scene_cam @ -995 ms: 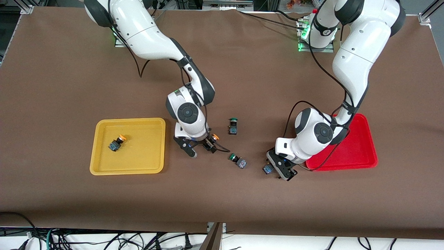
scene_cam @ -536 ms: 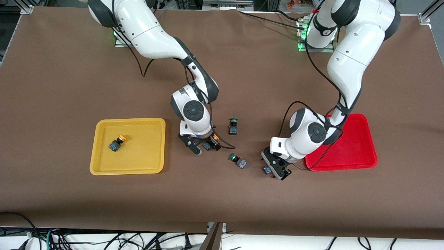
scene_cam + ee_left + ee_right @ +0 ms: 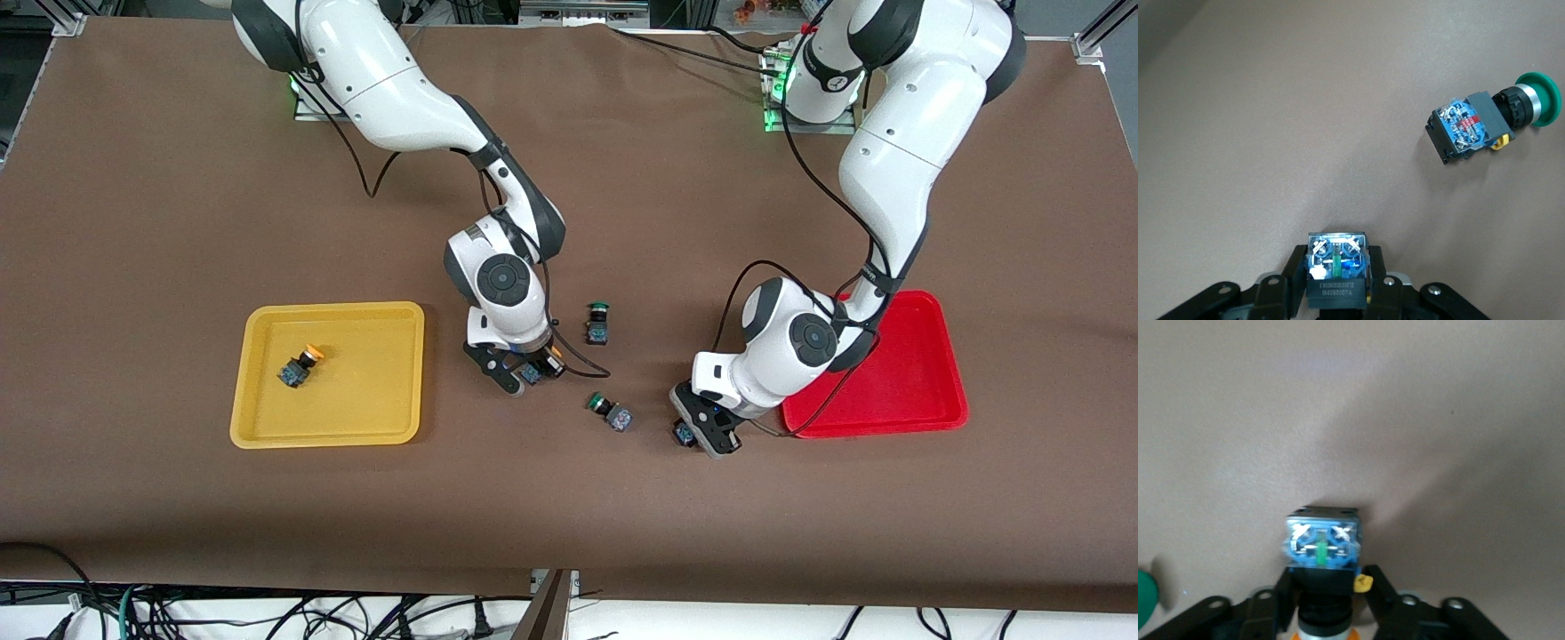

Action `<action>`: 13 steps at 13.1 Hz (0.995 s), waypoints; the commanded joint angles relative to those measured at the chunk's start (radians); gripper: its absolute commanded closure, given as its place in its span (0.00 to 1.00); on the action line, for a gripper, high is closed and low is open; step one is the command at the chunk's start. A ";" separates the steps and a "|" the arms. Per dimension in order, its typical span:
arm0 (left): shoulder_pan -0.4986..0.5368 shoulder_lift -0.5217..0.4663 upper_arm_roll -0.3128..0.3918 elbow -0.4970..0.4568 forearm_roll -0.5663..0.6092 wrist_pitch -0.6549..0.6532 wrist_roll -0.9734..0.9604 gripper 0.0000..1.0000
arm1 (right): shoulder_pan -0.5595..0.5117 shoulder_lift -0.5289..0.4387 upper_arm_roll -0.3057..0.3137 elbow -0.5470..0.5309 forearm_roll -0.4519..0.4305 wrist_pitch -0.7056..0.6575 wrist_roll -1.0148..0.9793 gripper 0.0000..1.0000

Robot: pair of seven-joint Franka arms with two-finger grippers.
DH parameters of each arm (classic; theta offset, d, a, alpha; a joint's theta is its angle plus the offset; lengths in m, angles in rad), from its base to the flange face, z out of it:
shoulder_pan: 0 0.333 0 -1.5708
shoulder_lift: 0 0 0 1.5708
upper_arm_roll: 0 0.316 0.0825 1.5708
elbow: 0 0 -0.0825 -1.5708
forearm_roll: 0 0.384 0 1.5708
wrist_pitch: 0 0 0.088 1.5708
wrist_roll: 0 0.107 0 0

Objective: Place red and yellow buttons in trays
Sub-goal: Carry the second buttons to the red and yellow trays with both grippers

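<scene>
The yellow tray (image 3: 391,320) sits toward the right arm's end of the desk (image 3: 178,178), well apart from both sets of fingers, and already holds one yellow button (image 3: 300,365). Next, the right gripper (image 3: 524,378) is down at the desk, its fingers (image 3: 1281,597) closing on a second yellow button (image 3: 1322,550). Two green-capped switches lie between the two grippers: one (image 3: 597,324) just beside the right fingers, the other (image 3: 610,411) closer to the left gripper (image 3: 698,436), whose fingers (image 3: 1295,280) grasp a dark button (image 3: 1337,270), cap hidden. The red tray (image 3: 925,391) beside it looks empty. Risks: a shallow pinch may let a blocky body twist out on lifting, and the unseen cap might not be red
</scene>
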 commanded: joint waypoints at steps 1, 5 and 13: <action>-0.003 -0.001 -0.002 0.023 -0.024 -0.011 0.002 0.81 | -0.016 -0.021 -0.011 0.031 0.000 -0.094 -0.074 0.89; 0.009 -0.073 -0.002 0.025 -0.024 -0.153 -0.033 0.84 | -0.157 -0.129 0.004 0.049 0.012 -0.308 -0.331 0.89; 0.127 -0.241 0.018 0.025 -0.009 -0.514 -0.029 0.89 | -0.295 -0.184 -0.112 -0.072 0.011 -0.481 -0.854 0.89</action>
